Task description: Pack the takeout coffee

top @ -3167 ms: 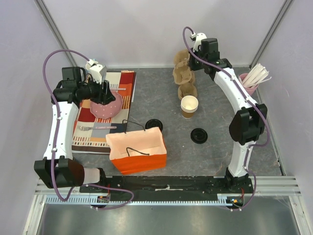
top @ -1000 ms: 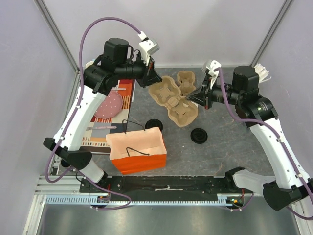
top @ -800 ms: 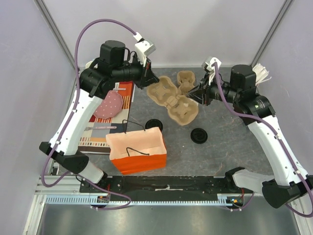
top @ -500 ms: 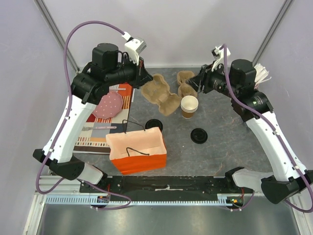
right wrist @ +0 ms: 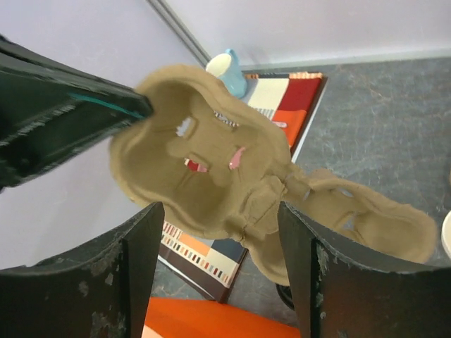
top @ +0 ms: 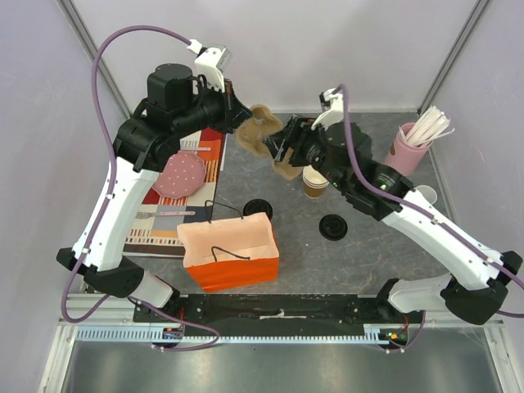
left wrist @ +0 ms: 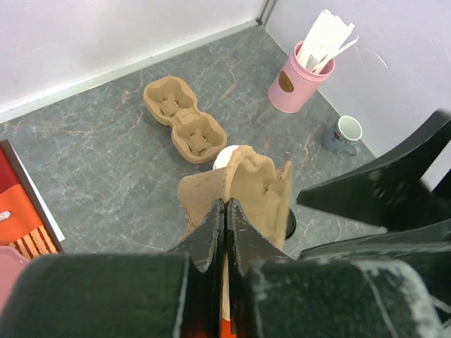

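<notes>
Grey tabletop [top: 368, 254] is walled by pale panels [top: 270, 49], the paper cup [top: 314, 185] set near its middle. A cardboard carrier [right wrist: 211, 165] is clamped aloft by the left gripper [left wrist: 225, 211]; the right gripper [right wrist: 217, 211] is spread open.

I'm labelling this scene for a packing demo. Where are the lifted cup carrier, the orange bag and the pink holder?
cup carrier [right wrist: 211, 191], right wrist view, lower wall of its big well.
orange bag [top: 237, 274], top view, its orange front wall.
pink holder [left wrist: 299, 95], left wrist view, its pink side wall.
</notes>
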